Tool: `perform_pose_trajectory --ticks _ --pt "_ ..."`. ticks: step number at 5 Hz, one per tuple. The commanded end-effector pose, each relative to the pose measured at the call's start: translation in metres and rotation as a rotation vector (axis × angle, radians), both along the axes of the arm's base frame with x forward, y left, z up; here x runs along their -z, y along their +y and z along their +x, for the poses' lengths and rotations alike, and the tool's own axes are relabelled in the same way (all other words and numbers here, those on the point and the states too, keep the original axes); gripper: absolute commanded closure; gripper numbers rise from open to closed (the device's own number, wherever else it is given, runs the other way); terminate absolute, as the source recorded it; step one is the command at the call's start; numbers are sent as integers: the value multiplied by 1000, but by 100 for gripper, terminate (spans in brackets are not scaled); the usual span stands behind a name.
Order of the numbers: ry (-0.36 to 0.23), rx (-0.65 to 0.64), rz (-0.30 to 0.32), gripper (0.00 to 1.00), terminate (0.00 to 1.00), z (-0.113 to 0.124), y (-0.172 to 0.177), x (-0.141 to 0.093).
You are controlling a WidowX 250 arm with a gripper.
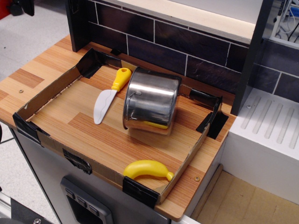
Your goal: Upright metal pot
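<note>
The metal pot is a shiny steel cylinder lying on its side on the wooden board, in the middle of the cardboard-edged area. Its curved wall faces up and its axis runs from left to right. A dark edge shows at its far side, and a thin wire handle shows on its left side. Its near lower wall reflects yellow. No gripper or arm is in view.
A toy knife with a yellow handle and white blade lies just left of the pot. A yellow toy banana lies at the front edge. A low cardboard rim with black tape borders the board. A dark tiled wall stands behind, and a white drainer is at the right.
</note>
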State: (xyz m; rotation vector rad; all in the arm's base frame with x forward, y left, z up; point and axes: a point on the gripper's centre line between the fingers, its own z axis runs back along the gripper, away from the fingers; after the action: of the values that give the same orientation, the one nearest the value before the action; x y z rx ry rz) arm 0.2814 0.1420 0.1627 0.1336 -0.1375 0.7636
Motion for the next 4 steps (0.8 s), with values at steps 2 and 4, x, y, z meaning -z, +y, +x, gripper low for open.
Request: perform_pose_trajectory --ticks 2,4 --pt "-21 32 2 0 0 -6 -22 -4" --pt "-29 288 -87 0 0 -41 -80 -8"
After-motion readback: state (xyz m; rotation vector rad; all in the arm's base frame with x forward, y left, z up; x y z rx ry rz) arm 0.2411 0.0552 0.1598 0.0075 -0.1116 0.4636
